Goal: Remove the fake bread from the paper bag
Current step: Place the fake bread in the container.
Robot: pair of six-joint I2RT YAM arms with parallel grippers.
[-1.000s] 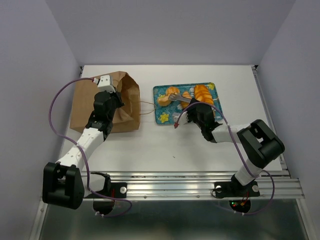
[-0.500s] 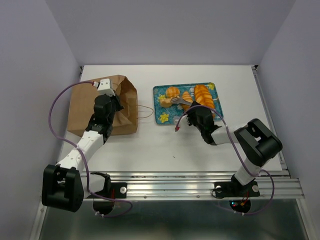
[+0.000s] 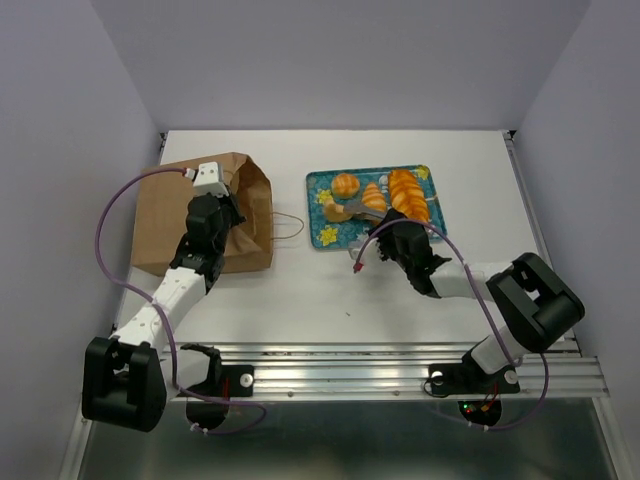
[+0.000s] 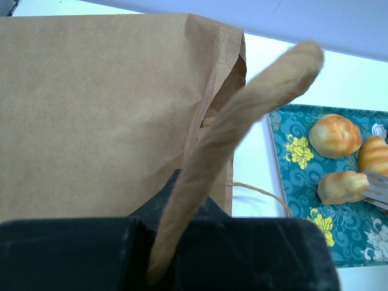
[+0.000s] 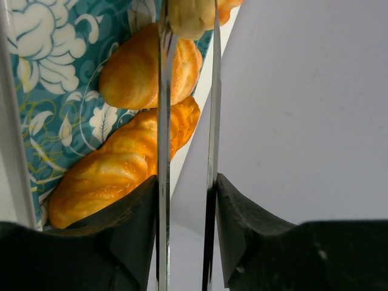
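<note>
The brown paper bag (image 3: 195,215) lies on its side at the left, its mouth facing the tray. My left gripper (image 3: 228,208) rests over it, shut on a cord handle (image 4: 242,115). All four bread pieces lie on the teal tray (image 3: 326,236): the round bun (image 3: 345,185), the croissant (image 3: 375,194), the longer loaf (image 3: 407,192) and the small loaf (image 3: 334,210). My right gripper (image 3: 385,225) is partly open on metal tongs (image 3: 361,206). The tong tips sit around the small loaf (image 5: 189,17) and also show in the left wrist view (image 4: 377,188).
The bag's second cord handle (image 3: 288,225) loops out on the table between the bag and the tray. A purple cable with a red end (image 3: 356,262) hangs from the right wrist just in front of the tray.
My left gripper has pulled the handle back, shifting the bag slightly left. My right arm has drawn back toward the near side, and the small loaf now lies lower on the tray's left.
</note>
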